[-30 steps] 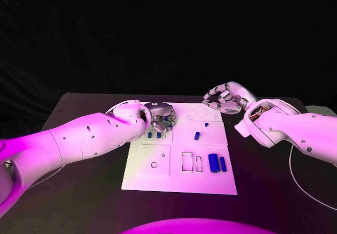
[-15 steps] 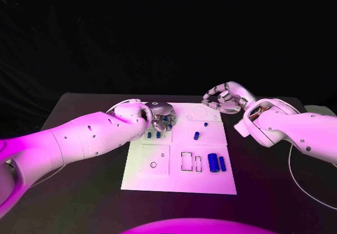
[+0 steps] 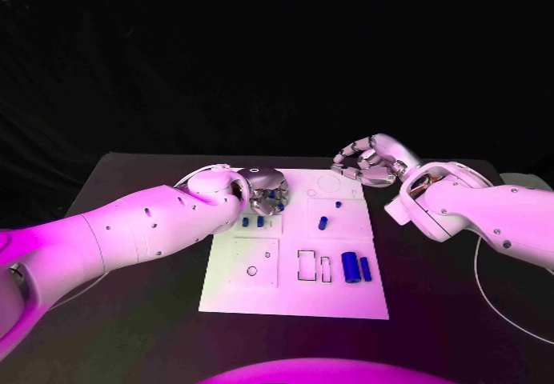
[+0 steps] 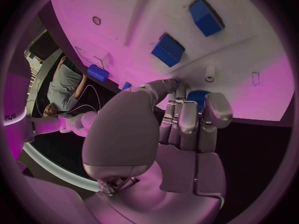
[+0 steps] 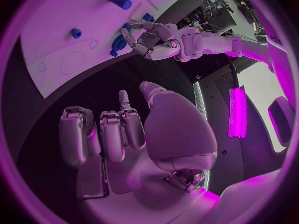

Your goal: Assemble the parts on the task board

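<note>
Reaching over the task board [image 3: 242, 288], which lies in the middle of the head view, my left hand [image 3: 264, 192] hangs at its upper left over two small blue parts [image 3: 245, 222]. Its fingers [image 4: 187, 122] curl toward a blue piece [image 4: 198, 95], though I cannot tell if they grip it. My right hand [image 3: 367, 162] waits off the upper right corner, curled and holding nothing, probably to keep clear.

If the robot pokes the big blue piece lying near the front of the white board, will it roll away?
Probably. The big blue piece looks round and lies on its side on the flat task board, so a sideways nudge might roll it. It seems small, likely light.
</note>
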{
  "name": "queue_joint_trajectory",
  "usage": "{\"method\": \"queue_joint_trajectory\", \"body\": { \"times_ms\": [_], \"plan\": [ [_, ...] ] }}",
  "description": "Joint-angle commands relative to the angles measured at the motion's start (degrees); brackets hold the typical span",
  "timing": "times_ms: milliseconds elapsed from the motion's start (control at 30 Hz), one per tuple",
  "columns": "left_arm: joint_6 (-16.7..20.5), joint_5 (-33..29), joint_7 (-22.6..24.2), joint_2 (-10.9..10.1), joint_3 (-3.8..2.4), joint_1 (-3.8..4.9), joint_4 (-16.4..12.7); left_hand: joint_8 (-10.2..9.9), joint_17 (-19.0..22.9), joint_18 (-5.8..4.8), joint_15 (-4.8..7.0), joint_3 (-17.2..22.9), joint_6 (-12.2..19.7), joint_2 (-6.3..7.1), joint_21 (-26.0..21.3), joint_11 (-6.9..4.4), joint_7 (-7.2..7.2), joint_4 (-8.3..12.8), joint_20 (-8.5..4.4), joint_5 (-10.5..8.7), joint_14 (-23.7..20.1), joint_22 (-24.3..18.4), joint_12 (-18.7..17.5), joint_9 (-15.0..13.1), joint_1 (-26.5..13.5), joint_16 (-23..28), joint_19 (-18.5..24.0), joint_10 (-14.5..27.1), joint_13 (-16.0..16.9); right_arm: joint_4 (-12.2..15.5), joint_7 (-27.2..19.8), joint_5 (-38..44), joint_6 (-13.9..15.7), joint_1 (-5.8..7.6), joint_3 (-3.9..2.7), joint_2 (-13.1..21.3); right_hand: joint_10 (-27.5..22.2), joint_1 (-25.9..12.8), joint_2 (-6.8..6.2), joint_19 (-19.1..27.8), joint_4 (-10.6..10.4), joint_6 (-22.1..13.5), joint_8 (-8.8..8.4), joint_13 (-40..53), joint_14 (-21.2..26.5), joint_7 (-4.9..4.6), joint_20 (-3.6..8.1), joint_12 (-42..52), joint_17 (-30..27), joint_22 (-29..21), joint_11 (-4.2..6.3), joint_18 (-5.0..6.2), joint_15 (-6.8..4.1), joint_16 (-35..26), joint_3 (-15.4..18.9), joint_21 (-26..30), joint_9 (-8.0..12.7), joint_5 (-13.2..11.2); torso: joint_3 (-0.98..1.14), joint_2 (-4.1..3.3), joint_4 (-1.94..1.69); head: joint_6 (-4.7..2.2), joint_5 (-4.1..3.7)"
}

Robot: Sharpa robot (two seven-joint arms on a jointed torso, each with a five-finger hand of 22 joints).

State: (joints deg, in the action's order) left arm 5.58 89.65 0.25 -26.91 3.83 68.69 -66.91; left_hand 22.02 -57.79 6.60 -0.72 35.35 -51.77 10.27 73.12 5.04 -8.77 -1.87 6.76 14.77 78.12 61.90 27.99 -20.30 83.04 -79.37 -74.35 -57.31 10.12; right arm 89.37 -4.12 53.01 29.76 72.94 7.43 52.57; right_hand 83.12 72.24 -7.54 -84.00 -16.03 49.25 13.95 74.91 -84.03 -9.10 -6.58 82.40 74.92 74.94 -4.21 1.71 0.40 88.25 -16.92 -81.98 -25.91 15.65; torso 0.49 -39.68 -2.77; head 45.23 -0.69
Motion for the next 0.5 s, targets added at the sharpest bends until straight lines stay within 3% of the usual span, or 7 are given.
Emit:
{"method": "queue_joint_trajectory", "body": {
  "times_ms": [33, 300, 500],
  "plan": [
    [1.30, -0.37, 0.13, -0.50, 0.09, -0.41, -0.69, -0.21, -0.09, -0.43, 0.04, 0.27, -0.42, 0.26, 0.15, -0.12, -0.02, 0.14, -0.04, -0.32, 0.39, 0.07, -0.27, -0.05, -0.84, -0.36, -0.27, -0.54, 0.19, 0.08, -0.59, 0.21, -0.11, -0.03, 0.00, -0.02, -0.28, -0.49, -0.10, -1.25, -0.03, 0.11, 0.21, 6.81, -4.53, 0.05, 0.54, -0.07, 8.70, 8.56, -0.05, 0.51, -0.34, -0.25, -0.46, 0.18, 0.02, 0.21, -0.01, 0.00, -0.03, -0.26, -0.03],
    [3.15, -2.00, 0.37, -2.45, -0.73, -0.42, -2.94, -0.53, 0.22, -0.43, 0.04, 0.06, -0.80, 0.43, 0.22, -0.12, 0.00, 0.01, -0.07, -0.35, 0.53, 0.12, -1.02, 0.00, -1.74, -0.30, -0.30, -0.99, -0.02, 0.05, -0.64, 0.21, -0.04, -0.04, -0.01, 0.04, -0.23, -0.55, -0.03, -1.22, -0.08, 0.20, 0.29, 6.86, -4.53, 0.07, 0.55, -0.03, 8.72, 8.52, -0.04, 0.52, -0.35, -0.26, -0.52, 0.25, 0.00, 0.22, 0.03, 0.07, -0.10, -0.49, -0.08],
    [4.02, -3.50, 0.36, -4.32, -1.98, -0.39, -5.25, -0.75, 0.45, -0.44, 0.04, -0.24, -1.10, 0.65, 0.25, -0.13, 0.04, -0.22, -0.09, -0.37, 0.59, 0.17, -1.58, 0.01, -2.54, -0.25, -0.33, -1.30, -0.17, 0.02, -0.64, 0.21, 0.00, -0.05, -0.01, 0.10, -0.23, -0.55, -0.03, -1.22, -0.08, 0.20, 0.29, 6.86, -4.53, 0.07, 0.55, -0.03, 8.72, 8.52, -0.04, 0.52, -0.35, -0.26, -0.52, 0.25, 0.00, 0.22, -0.04, 0.08, -0.11, -0.75, 0.09]
  ]
}}
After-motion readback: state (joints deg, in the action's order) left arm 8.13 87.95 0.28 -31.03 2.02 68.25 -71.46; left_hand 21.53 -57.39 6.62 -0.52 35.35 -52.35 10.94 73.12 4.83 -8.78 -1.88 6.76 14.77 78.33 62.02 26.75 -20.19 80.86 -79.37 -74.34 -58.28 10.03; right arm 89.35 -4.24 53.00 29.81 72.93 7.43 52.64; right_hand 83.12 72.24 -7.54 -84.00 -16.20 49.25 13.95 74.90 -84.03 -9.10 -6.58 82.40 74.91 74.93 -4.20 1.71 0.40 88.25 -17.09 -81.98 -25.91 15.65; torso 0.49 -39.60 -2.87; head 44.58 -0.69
